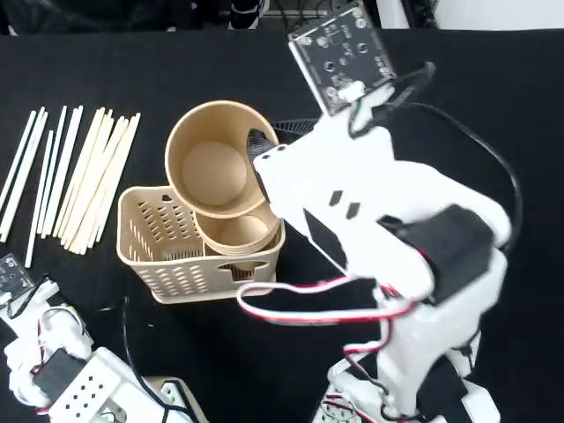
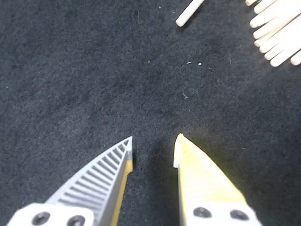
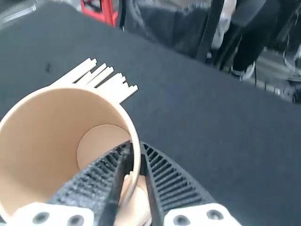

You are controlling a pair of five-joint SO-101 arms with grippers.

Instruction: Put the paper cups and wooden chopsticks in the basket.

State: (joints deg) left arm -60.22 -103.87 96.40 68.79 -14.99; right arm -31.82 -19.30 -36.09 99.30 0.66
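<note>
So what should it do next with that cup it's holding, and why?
Probably lower it and let go: the right end effector pinches the rim of the cup, which hangs tilted over the basket, above a second cup already inside.

The desk (image 1: 493, 97) is covered edge to edge in a black, felt-like cloth. Past its far edge stand a red metal frame (image 3: 101, 12) and a dark slanted pole (image 3: 214, 28) over grey floor (image 3: 277, 77). Cables (image 1: 300, 9) and a white surface (image 1: 502, 13) lie along the back.
</note>
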